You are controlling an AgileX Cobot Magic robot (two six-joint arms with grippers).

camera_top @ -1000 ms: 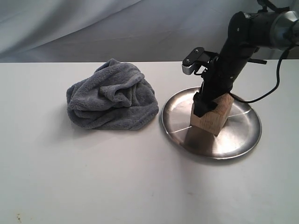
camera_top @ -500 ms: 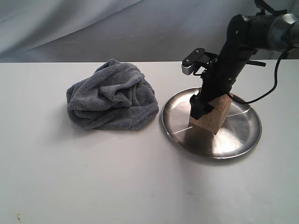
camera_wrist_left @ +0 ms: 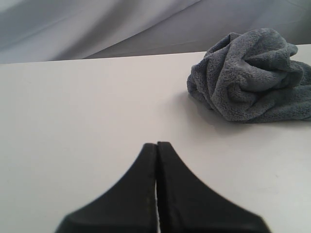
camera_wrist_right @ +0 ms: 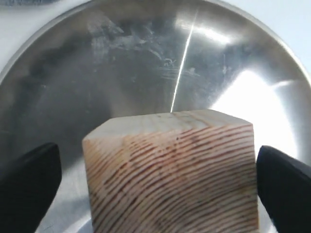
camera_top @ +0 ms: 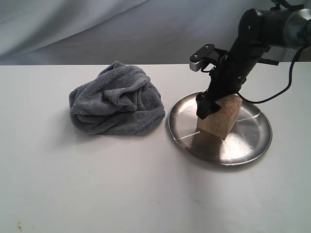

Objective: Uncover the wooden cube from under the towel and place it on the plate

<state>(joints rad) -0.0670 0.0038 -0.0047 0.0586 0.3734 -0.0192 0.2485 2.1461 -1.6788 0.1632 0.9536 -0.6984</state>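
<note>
The pale wooden cube (camera_top: pixel 221 119) stands on the shiny metal plate (camera_top: pixel 252 145), near its centre. My right gripper (camera_top: pixel 215 105) is open and straddles the cube's top from above. In the right wrist view the cube (camera_wrist_right: pixel 175 170) sits between the black fingertips (camera_wrist_right: pixel 29 187), with a gap showing on that side, over the plate (camera_wrist_right: pixel 146 63). The dark grey towel (camera_top: pixel 116 99) lies bunched on the table left of the plate. My left gripper (camera_wrist_left: pixel 156 145) is shut and holds nothing, low over bare table with the towel (camera_wrist_left: pixel 252 77) ahead of it. It is outside the exterior view.
The white table (camera_top: pixel 97 184) runs back to an edge with a draped grey-blue cloth (camera_top: pixel 97 29) behind it. A black cable (camera_top: pixel 277 97) hangs from the right arm over the plate's far right side.
The right gripper's jaws have spread off the cube and lifted a little. The cube is still on the plate. The towel has not moved.
</note>
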